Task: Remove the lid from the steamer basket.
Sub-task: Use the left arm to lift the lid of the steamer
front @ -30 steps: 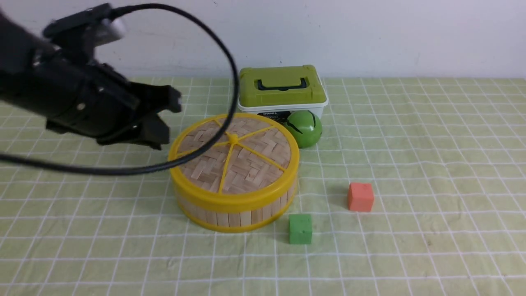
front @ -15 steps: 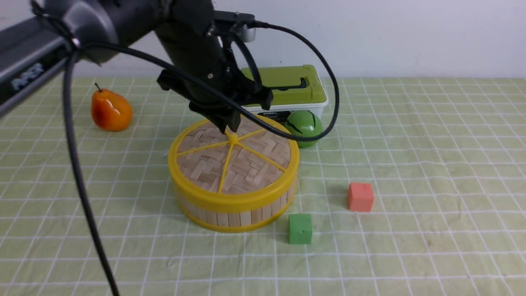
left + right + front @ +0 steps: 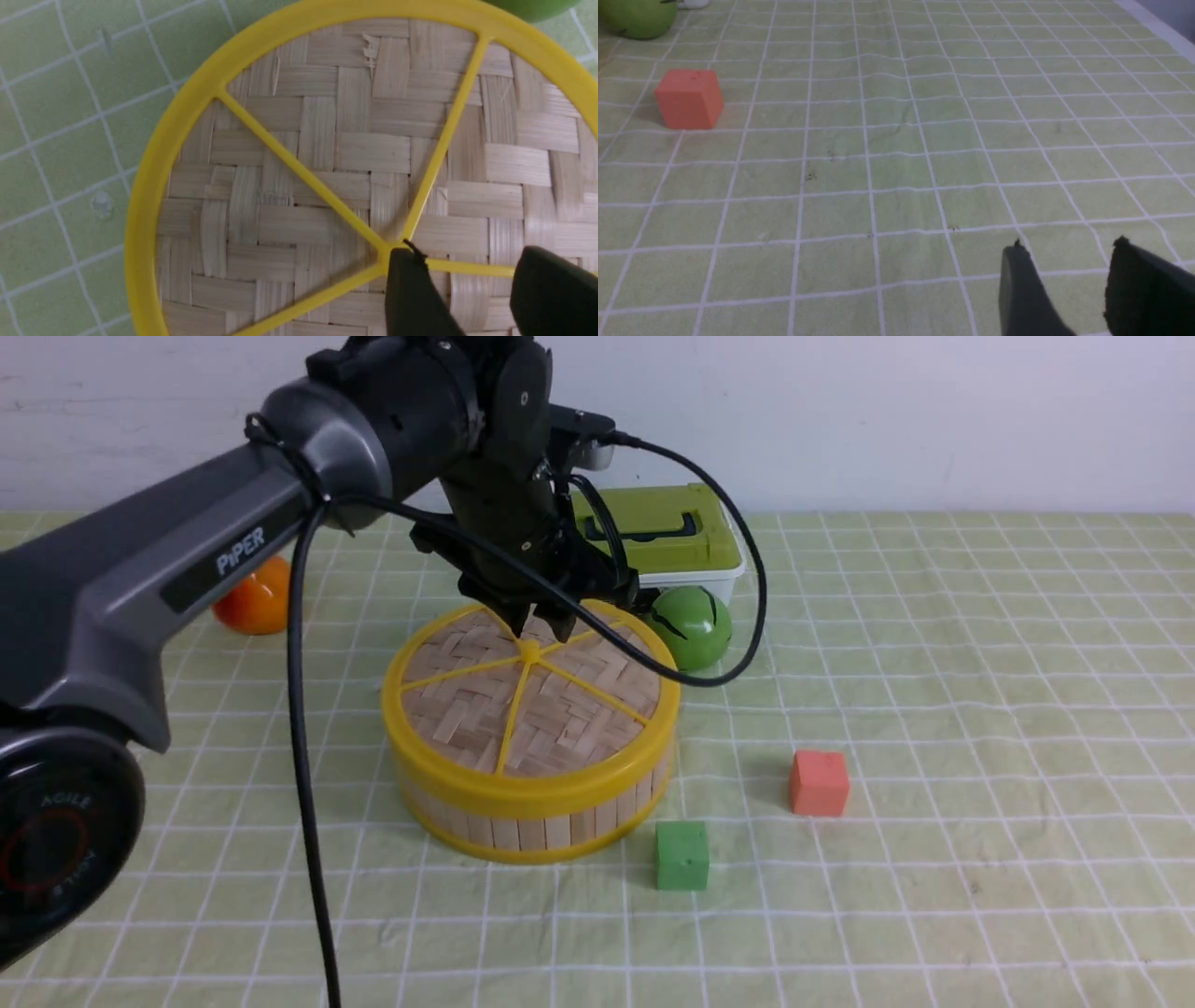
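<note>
1. The lid (image 3: 527,695) lies flat and fully seated on the steamer basket (image 3: 532,826), near the middle of the checked cloth (image 3: 934,709). Nothing is lifted, so I judge the whole removal is still to do.
2. My left claw (image 3: 540,627) hangs tip-down over the lid's hub (image 3: 529,653), jaws parted a moderate way. The wrist view shows one finger (image 3: 411,294) at the hub and the other across a spoke. It grips nothing.
3. A second ago this claw was off at the basket's left. Half a second ago it was already above the hub, and it has since shifted only slightly. Lid and basket have not moved.
4. My right claw (image 3: 1069,247) hovers part-open and empty over bare cloth, well apart.
5. A green ball (image 3: 693,627) sits just behind the basket, and a green cube (image 3: 682,855) just in front.
</note>
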Motion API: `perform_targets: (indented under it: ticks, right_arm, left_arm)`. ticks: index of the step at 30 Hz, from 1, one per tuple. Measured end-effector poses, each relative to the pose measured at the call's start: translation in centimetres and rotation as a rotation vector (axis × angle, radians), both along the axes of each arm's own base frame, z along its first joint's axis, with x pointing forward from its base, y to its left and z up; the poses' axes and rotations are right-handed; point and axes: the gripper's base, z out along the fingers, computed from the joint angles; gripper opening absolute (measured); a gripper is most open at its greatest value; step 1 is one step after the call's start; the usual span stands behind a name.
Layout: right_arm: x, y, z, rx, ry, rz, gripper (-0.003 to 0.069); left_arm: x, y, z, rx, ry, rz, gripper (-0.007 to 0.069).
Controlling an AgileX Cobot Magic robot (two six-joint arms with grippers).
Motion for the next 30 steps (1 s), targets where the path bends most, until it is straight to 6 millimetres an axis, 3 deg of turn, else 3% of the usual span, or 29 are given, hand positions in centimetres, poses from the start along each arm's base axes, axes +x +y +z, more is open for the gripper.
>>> perform_targets:
  ticks: [6,15,30]
  right_arm:
    - [0.00,0.00,0.00,0.000,0.000,0.000,0.0241]
    - [0.00,0.00,0.00,0.000,0.000,0.000,0.0241]
    - [0.00,0.00,0.00,0.000,0.000,0.000,0.0241]
  left_arm:
    - [0.52,0.08,-1.08,0.049,-0.002,-0.010,0.0300]
    - [0.60,0.31,-1.07,0.078,-0.011,-0.006,0.0250]
    - [0.49,0.32,-1.14,0.075,0.003,-0.002,0.0245]
